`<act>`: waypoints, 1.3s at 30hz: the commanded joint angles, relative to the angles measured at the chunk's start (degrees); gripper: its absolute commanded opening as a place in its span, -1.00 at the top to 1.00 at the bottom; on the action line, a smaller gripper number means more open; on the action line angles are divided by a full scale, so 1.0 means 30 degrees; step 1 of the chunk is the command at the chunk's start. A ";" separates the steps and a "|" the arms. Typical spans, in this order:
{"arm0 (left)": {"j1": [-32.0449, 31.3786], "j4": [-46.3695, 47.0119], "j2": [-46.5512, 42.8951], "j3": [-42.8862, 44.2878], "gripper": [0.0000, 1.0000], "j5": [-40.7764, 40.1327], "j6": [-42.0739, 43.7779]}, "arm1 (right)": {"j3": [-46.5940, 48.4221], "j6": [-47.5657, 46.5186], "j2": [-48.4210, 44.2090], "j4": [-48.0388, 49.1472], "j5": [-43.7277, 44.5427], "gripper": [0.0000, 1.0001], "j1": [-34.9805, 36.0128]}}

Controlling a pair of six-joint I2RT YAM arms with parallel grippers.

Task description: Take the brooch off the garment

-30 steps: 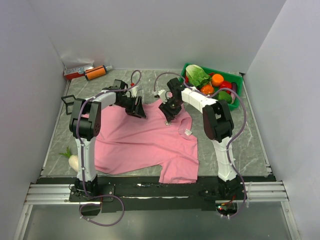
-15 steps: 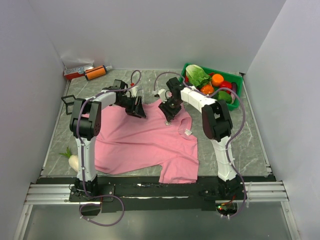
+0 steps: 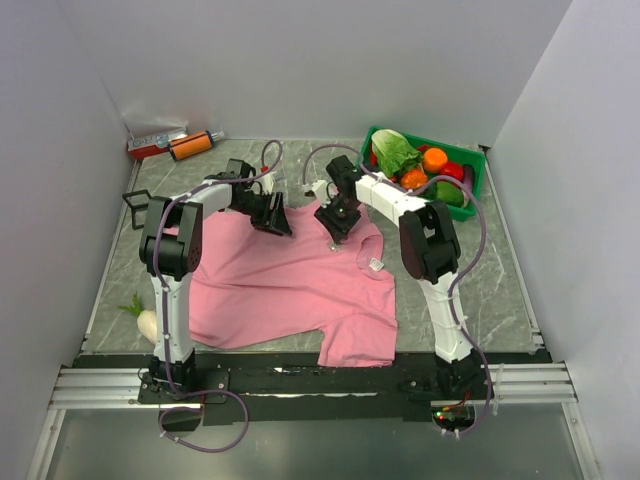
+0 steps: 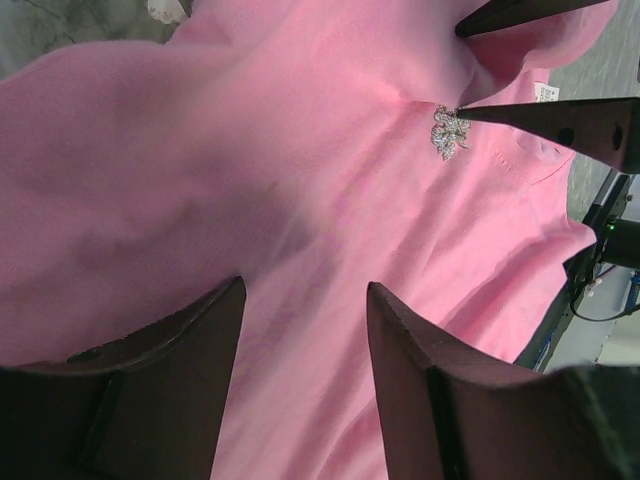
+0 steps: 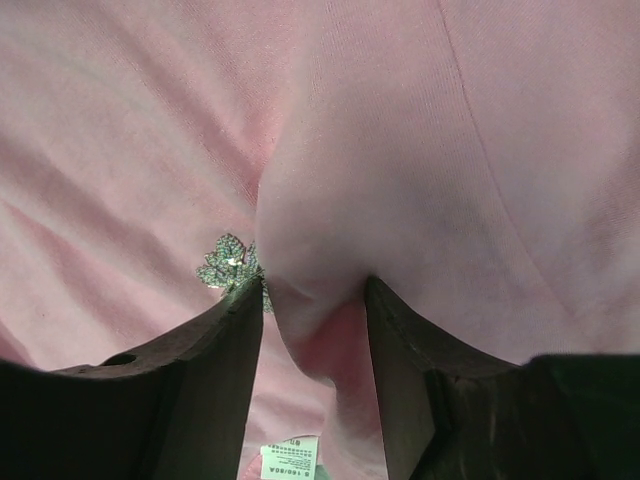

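I see the right gripper [image 5: 308,290] half-closed, its jaws around a fold of the garment [image 5: 450,150] just beside the brooch [image 5: 230,262]. The left gripper [image 4: 305,290], well apart from the brooch, stands half-open and empty.

Partly hidden behind one jaw of the right gripper [image 5: 312,288]: brooch [image 5: 229,261], lower right edge. Cut off at the bottom edge: neck label [image 5: 288,459] of the garment [image 5: 480,150], print too small to read. Too small to make out in detail from above: brooch. Cropped in left wrist view: right gripper's jaws.
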 commanded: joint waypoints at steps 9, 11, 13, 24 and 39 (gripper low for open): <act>0.0048 -0.0103 0.0351 0.0750 -0.16 0.0014 0.0296 | 0.0635 -0.0117 0.0471 -0.0899 -0.2290 -0.05 -0.0665; 0.0019 -0.0132 0.0380 0.0692 -0.16 -0.0015 0.0296 | 0.0665 -0.0409 0.0267 -0.0959 -0.3371 -0.06 -0.0724; 0.0019 -0.0103 0.0410 0.0692 -0.16 -0.0044 0.0326 | 0.0723 -0.0528 0.0178 -0.0988 -0.3874 -0.08 -0.0753; 0.0018 -0.0133 0.0292 0.0604 -0.16 -0.0074 0.0384 | 0.1633 0.0147 0.0999 -0.1341 -0.2149 -0.14 -0.0197; 0.0019 -0.0133 0.0176 0.0546 -0.16 -0.0103 0.0355 | 0.0460 -0.0587 0.0500 -0.0462 -0.0859 0.00 -0.0021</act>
